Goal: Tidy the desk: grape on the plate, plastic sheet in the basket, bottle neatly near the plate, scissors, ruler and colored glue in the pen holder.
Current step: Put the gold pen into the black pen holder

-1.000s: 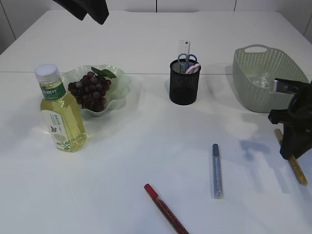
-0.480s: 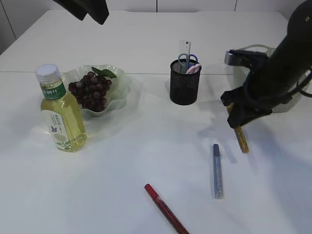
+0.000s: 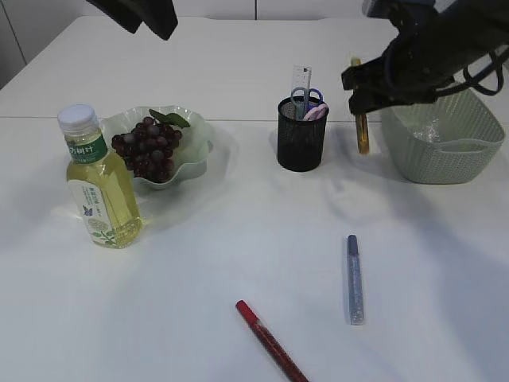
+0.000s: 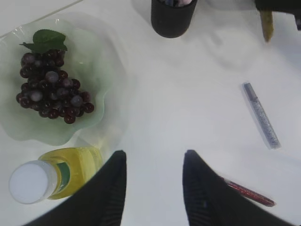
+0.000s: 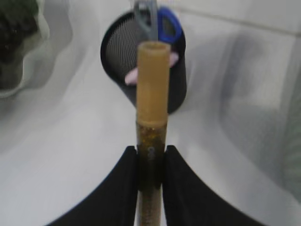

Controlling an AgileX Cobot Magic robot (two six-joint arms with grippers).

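My right gripper [image 3: 362,83] [image 5: 150,162] is shut on a gold glitter glue stick [image 3: 363,127] [image 5: 152,94], held upright in the air just right of the black mesh pen holder [image 3: 301,135] [image 5: 176,94]. The holder contains blue-handled scissors [image 3: 305,95] and a clear ruler [image 3: 300,78]. A silver glue stick [image 3: 354,278] [image 4: 261,115] and a red glue stick [image 3: 270,342] [image 4: 247,192] lie on the table. The grapes [image 3: 147,147] [image 4: 49,87] sit on the green plate [image 3: 195,139]. The bottle [image 3: 95,179] stands left of the plate. My left gripper [image 4: 153,162] is open and empty, high above the table.
A green basket [image 3: 433,131] stands at the right and holds a clear plastic sheet [image 3: 429,129]. The table is white, with a seam running across behind the plate.
My right gripper has lifted the gold glue stick from low at the right edge, up and leftward to beside the pen holder. The left arm has not moved.
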